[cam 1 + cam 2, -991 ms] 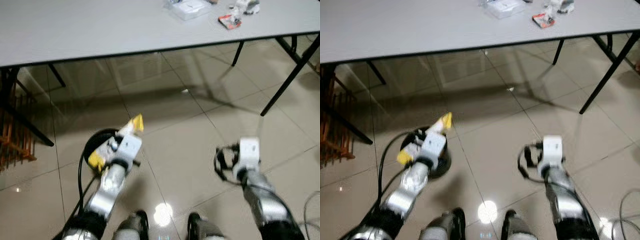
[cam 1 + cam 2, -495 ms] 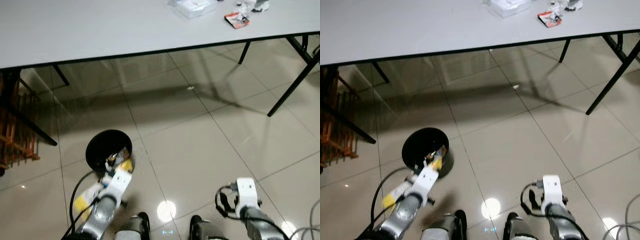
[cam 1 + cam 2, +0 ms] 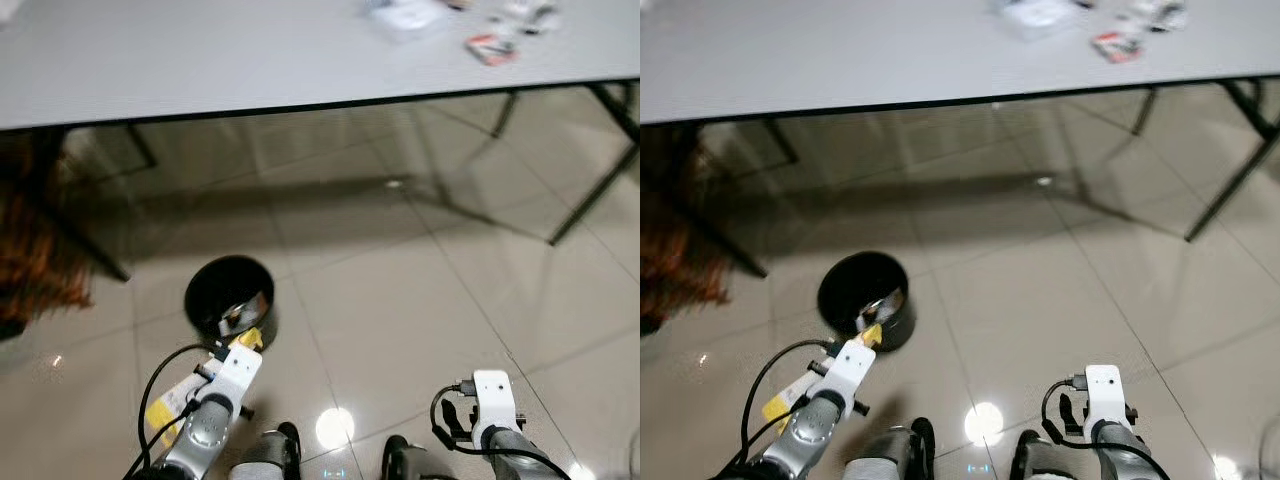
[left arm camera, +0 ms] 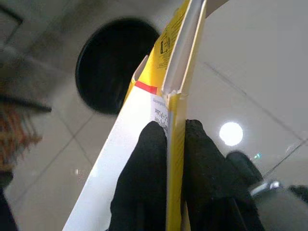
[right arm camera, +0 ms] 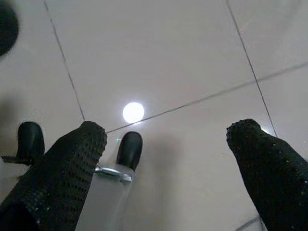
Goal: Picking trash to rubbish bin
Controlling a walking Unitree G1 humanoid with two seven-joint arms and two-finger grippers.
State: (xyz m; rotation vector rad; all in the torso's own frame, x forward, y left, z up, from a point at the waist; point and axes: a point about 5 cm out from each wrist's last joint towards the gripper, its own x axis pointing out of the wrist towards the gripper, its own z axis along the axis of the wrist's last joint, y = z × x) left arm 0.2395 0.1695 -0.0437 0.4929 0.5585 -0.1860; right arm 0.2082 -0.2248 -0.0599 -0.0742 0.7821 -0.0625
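Lowered from its raised position, left gripper (image 4: 168, 159) is pinching yellow carton (image 4: 166, 96) beside black bin (image 3: 230, 297); right gripper (image 5: 166, 159) hanging spread.

left gripper (image 4: 175, 144) clamped – right gripper (image 5: 168, 144) wide apart

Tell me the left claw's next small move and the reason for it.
Probably ease the left claw forward over the black bin, then open. It is shut on the yellow carton, whose tip sits at the bin's near rim rather than above the opening.
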